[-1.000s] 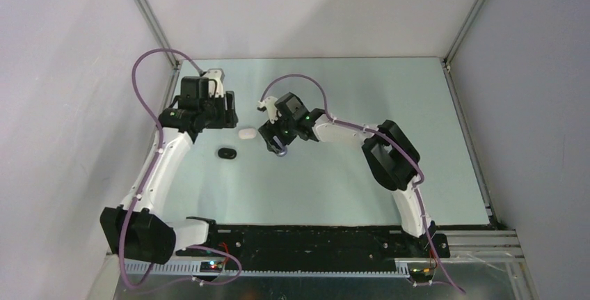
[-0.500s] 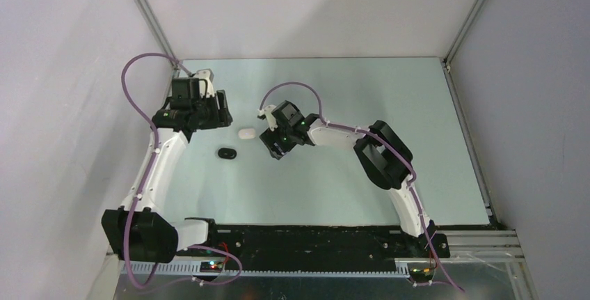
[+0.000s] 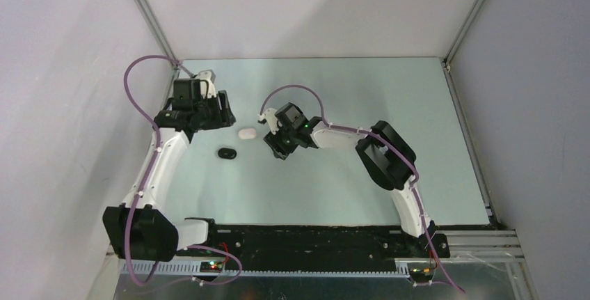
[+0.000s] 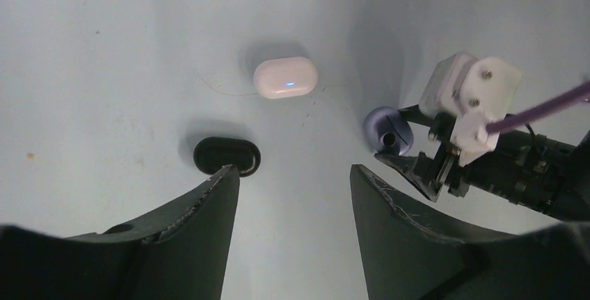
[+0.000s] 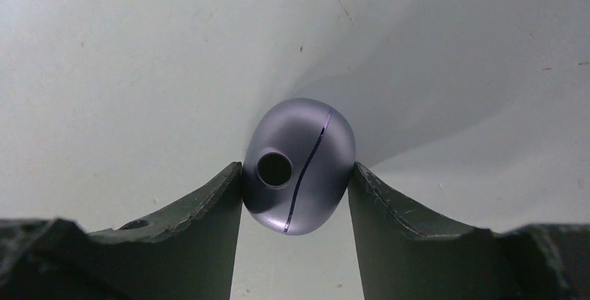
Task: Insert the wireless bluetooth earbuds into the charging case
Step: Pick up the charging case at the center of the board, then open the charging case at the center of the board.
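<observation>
Right claw (image 5: 294, 175) is grasping the closed lavender charging case (image 5: 306, 140), left claw (image 4: 293, 175) hovering released; opening it is probably coming next.

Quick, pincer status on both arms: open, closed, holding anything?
Left pincer: open, nothing between its fingers.
Right pincer: closed on the lavender case, one finger against each side.
</observation>
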Controlling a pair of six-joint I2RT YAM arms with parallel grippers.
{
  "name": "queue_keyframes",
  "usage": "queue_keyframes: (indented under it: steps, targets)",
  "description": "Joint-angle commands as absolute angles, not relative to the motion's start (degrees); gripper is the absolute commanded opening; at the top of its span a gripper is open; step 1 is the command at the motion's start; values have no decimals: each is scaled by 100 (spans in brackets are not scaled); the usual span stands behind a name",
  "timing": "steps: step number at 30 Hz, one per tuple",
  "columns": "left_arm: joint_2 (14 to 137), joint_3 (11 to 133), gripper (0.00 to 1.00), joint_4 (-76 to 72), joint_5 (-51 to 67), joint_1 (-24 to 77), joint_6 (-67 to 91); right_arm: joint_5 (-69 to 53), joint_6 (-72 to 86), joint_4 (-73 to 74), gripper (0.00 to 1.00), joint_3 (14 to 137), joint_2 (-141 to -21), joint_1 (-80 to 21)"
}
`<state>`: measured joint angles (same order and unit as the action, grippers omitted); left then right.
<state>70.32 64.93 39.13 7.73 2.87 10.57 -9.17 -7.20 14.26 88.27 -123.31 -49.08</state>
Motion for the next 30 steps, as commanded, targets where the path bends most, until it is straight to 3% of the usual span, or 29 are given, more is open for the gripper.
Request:
queue_keyframes:
  steps: [1,7,15,22,30]
  targets:
    - [7205,6440,65,3365,1515,246,1033,-1165,-1610,1404,44,8393,-11798,-4792]
    - [7466,6384,66,2033,3014,269,1182,-1910,-2741,978,36,7559,-10342,-4333]
    - [8070,6965,67,825,4884,875,1818,-2814,-4264,405,35,6918,-8649,-3804]
    - [8320,7260,68,290,5644,1410,1829,-2652,-4623,-191,35,6892,-8390,-3780]
    - [8792,7938,63,1270,5651,1603,1287,-2441,-4547,-624,36,6892,-8369,-3885]
